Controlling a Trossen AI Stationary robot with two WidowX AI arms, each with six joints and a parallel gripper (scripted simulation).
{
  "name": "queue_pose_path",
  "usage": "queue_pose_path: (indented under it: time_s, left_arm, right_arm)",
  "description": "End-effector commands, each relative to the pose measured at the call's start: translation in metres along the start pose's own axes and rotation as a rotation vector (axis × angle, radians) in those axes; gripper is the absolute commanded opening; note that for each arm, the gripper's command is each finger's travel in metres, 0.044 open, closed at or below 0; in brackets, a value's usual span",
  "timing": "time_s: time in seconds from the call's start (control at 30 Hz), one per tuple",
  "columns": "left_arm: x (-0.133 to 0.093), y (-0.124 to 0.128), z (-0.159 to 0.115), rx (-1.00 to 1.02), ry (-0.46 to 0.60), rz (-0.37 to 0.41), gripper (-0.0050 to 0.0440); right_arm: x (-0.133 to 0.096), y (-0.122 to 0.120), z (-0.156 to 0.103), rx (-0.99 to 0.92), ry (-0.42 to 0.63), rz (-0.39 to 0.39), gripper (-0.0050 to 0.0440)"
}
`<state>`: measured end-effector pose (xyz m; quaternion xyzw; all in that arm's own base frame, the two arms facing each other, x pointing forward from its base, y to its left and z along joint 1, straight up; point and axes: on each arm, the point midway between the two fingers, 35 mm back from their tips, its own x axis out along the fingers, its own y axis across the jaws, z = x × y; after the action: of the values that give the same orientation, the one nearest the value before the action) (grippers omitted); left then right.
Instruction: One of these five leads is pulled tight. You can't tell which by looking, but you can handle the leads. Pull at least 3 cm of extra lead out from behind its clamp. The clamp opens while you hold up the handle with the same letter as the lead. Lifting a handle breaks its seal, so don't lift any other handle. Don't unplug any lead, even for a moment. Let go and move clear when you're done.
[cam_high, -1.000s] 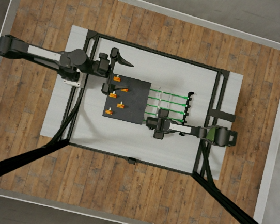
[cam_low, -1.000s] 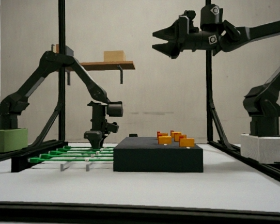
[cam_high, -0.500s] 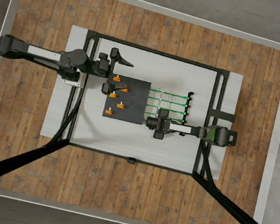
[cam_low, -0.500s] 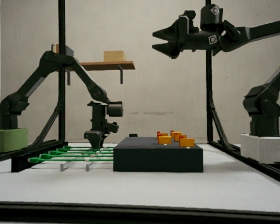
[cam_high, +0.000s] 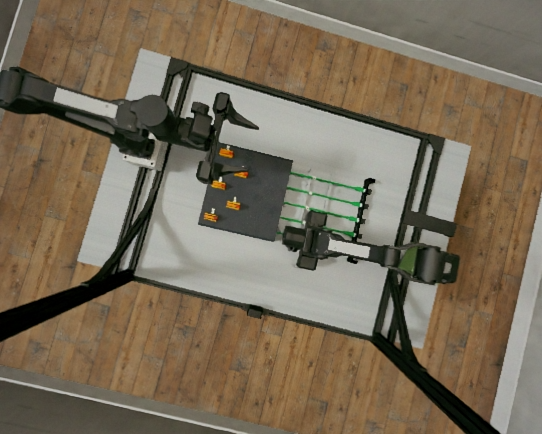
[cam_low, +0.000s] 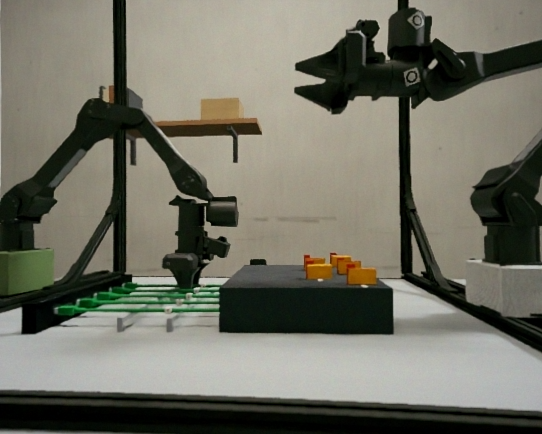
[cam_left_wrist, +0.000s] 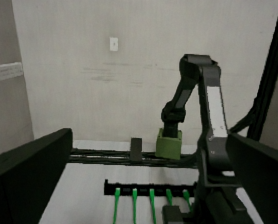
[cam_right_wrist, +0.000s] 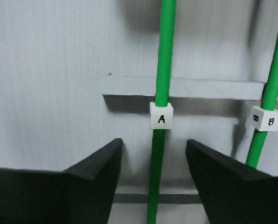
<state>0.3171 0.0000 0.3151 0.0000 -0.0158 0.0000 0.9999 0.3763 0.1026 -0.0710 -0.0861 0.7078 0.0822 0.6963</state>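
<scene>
Midway, lead A (cam_right_wrist: 164, 60), between end effector's fingertips
</scene>
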Motion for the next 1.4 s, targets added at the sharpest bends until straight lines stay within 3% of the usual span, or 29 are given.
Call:
queue_pose_path:
  time_s: [0.0, 0.6, 0.63, 1.17, 1.2, 1.37]
  left_arm:
    - [-0.001, 0.0, 0.008, 0.0, -0.018, 0.0, 0.044]
    - [-0.001, 0.0, 0.008, 0.0, -0.018, 0.0, 0.044]
    - [-0.001, 0.0, 0.008, 0.0, -0.018, 0.0, 0.044]
    - [-0.001, 0.0, 0.008, 0.0, -0.018, 0.0, 0.044]
    - [-0.001, 0.0, 0.008, 0.0, -0.018, 0.0, 0.044]
    - [-0.001, 0.0, 0.008, 0.0, -0.018, 0.0, 0.044]
  right_arm:
    - [-0.003, 0.001, 0.004, 0.004, -0.017, 0.004, 0.0209]
    - [-0.003, 0.001, 0.004, 0.004, -0.017, 0.004, 0.0209]
    - [-0.01, 0.0, 0.007, 0.0, -0.031, 0.001, -0.005]
    - [-0.01, 0.0, 0.007, 0.0, -0.031, 0.001, -0.005]
    - [-0.03, 0.001, 0.006, 0.0, -0.031, 0.003, -0.005]
    - [-0.03, 0.001, 0.006, 0.0, -0.031, 0.003, -0.005]
